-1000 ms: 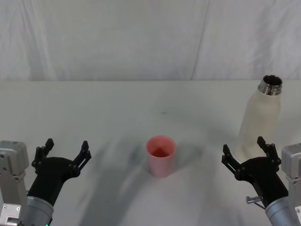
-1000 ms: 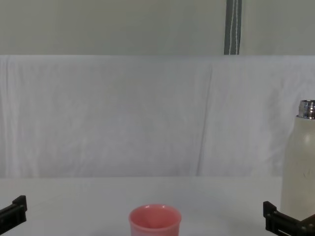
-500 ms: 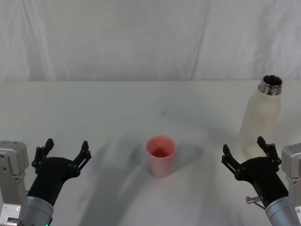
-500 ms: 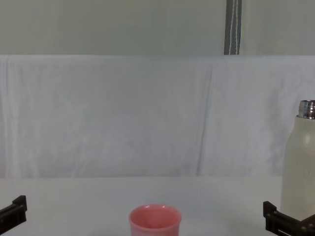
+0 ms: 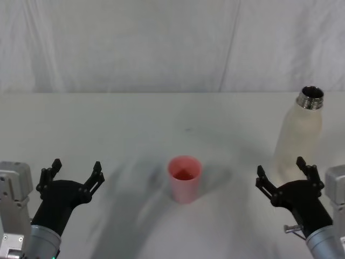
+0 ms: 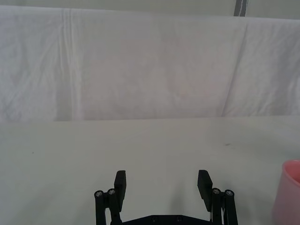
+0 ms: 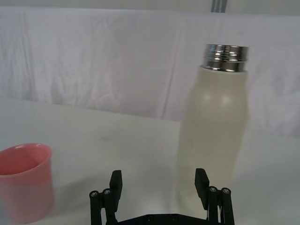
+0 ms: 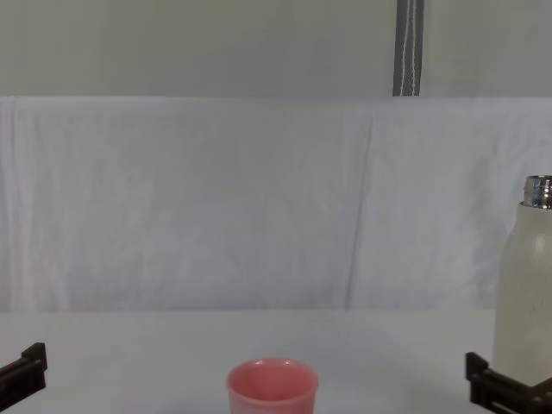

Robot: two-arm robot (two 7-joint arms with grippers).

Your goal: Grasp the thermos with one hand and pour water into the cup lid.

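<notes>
The cream-white thermos (image 5: 298, 133) (image 7: 214, 122) (image 8: 525, 293) stands upright and uncapped at the table's right, its steel neck on top. The pink cup lid (image 5: 185, 178) (image 7: 23, 180) (image 8: 272, 389) sits upright in the middle of the table, and its edge shows in the left wrist view (image 6: 289, 192). My right gripper (image 5: 284, 172) (image 7: 159, 185) is open, just in front of the thermos and apart from it. My left gripper (image 5: 75, 174) (image 6: 162, 185) is open over the near left of the table, holding nothing.
A white cloth hangs as a backdrop (image 5: 161, 43) along the table's far edge. A grey pole (image 8: 408, 47) rises behind the backdrop. Bare table lies between the cup lid and each gripper.
My right gripper has shifted very slightly to the right. The thermos, cup lid and left gripper have stayed where they were.
</notes>
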